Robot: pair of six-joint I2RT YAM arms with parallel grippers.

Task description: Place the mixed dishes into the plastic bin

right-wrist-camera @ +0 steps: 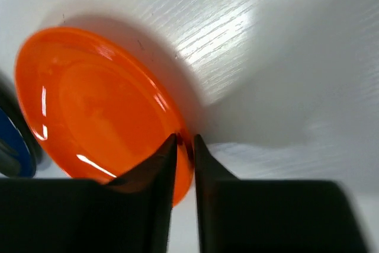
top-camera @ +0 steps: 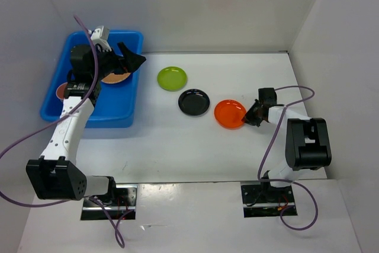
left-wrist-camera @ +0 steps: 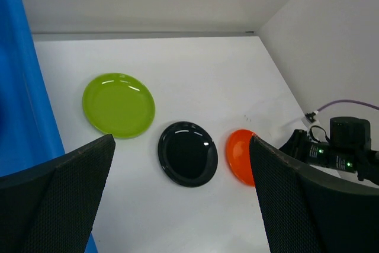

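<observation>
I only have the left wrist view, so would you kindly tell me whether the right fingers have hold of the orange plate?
Observer: Yes; in the right wrist view the right fingers pinch the orange plate at its rim.
Operator: Thank you. What sits inside the bin?
Observer: The top view shows a woven tan plate lying in the blue bin.

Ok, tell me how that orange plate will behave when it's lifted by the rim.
The orange plate looks like thin glossy plastic: probably light and stiff. That shine suggests it is slippery, and the right fingers pinch only its rim, so it may pivot or slip when lifted. Being shallow, it would likely slide, not roll, if pushed.
</observation>
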